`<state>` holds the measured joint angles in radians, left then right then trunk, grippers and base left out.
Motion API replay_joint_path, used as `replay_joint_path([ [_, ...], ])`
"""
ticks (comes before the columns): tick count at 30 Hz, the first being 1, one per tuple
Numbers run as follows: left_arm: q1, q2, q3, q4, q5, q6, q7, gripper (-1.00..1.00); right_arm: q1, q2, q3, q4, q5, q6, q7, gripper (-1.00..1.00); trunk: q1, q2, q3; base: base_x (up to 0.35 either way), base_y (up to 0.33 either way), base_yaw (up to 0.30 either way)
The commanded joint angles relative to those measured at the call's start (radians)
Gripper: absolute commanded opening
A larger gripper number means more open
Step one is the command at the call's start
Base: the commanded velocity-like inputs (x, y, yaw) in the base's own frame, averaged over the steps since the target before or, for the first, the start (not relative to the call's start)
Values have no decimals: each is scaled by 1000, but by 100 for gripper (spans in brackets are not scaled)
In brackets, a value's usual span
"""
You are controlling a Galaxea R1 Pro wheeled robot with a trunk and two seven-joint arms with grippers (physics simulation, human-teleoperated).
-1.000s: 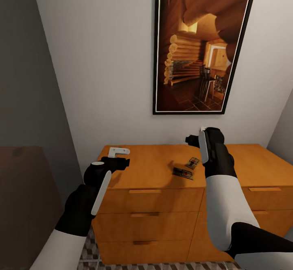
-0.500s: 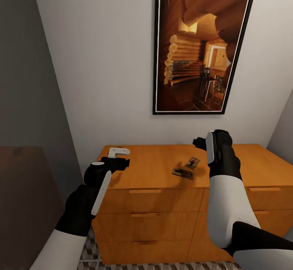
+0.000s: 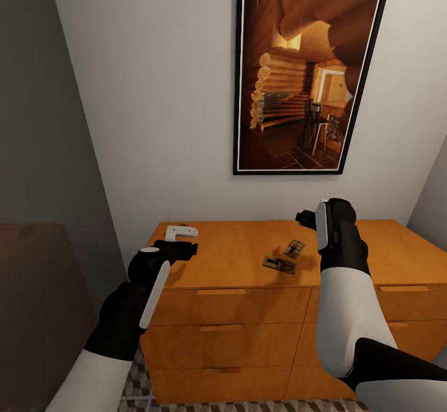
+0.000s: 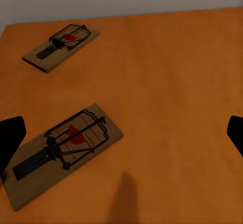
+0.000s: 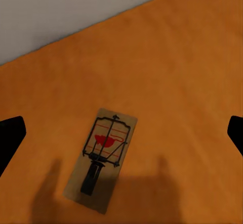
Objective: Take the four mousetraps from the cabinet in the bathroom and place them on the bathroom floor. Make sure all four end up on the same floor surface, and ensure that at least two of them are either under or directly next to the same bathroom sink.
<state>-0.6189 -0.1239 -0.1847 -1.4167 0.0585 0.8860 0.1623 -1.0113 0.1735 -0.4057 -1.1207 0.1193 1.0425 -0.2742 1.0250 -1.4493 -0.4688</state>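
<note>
Four mousetraps lie on the top of the orange-brown cabinet [image 3: 230, 257]: two near the middle, one just behind the other, and two at the left end. My left gripper [image 3: 191, 248] hovers over the cabinet's left end, open, pointing toward them; its wrist view shows the two left-end mousetraps ahead of the open left gripper [image 4: 121, 138]. My right gripper [image 3: 303, 216] hangs open above the cabinet top, close to the wall. Below the open right gripper [image 5: 121, 133] a single mousetrap [image 5: 103, 155] lies flat. The sink is out of view.
A mousetrap lies near the cabinet's back left corner. A framed picture [image 3: 307, 71] hangs on the white wall. A dark brown surface [image 3: 37, 300] stands left of the cabinet. Cube-patterned bathroom floor [image 3: 138, 384] shows at the cabinet's foot.
My right arm has shifted a little to the right over the cabinet top. The left arm and the mousetraps have stayed put.
</note>
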Motion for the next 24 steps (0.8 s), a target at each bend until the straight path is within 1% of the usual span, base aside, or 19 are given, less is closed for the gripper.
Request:
replay_joint_path([
  [1,-1,0,-1,-1,6,4,7,100,-1,1,-2,-1,10,5,6,100,0,-1,-1,0,0,0],
  [12,-1,-2,0,-1,4,5,5,100,-1,1,-3,-4,3,5,10,100,0,-1,-1,-2,0,0],
  [19,-1,-2,-1,-2,4,7,4,100,-1,1,-1,-4,1,5,10,100,0,-1,-1,-108,0,0],
  [24,-1,-2,-1,-2,4,6,3,100,-1,1,0,-4,1,5,11,100,0,-1,-1,-49,0,0],
])
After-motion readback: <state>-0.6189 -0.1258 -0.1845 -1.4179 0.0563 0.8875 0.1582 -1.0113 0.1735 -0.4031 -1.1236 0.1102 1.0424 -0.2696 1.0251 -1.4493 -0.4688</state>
